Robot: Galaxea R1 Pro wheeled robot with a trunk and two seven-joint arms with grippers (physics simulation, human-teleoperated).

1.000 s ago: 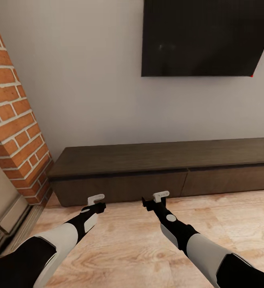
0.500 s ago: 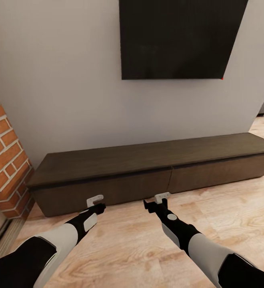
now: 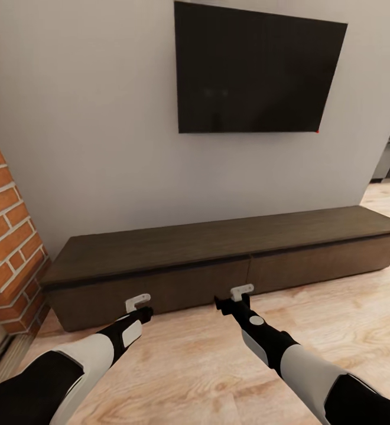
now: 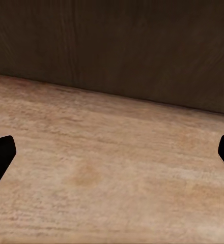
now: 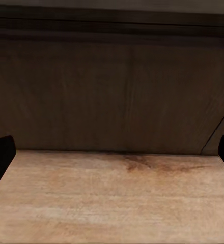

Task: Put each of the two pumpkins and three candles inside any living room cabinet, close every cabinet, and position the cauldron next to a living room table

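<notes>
Camera view swung rightward since earlier, brick column now at edge; closed cabinet (image 3: 218, 260) against the wall beneath television (image 3: 254, 71); left pincer (image 3: 139, 308) and right pincer (image 3: 233, 298) spread, empty, above floor (image 3: 189, 366).

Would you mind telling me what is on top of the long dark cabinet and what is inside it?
The cabinet's top is bare; a dark screen hangs on the wall above it. Both drawer fronts are shut, so the inside cannot be seen.

Dark-brown cabinet (image 3: 218, 260), black television (image 3: 254, 71), red-and-white brick column (image 3: 6, 236), pale wood-grain floor (image 3: 207, 366).
</notes>
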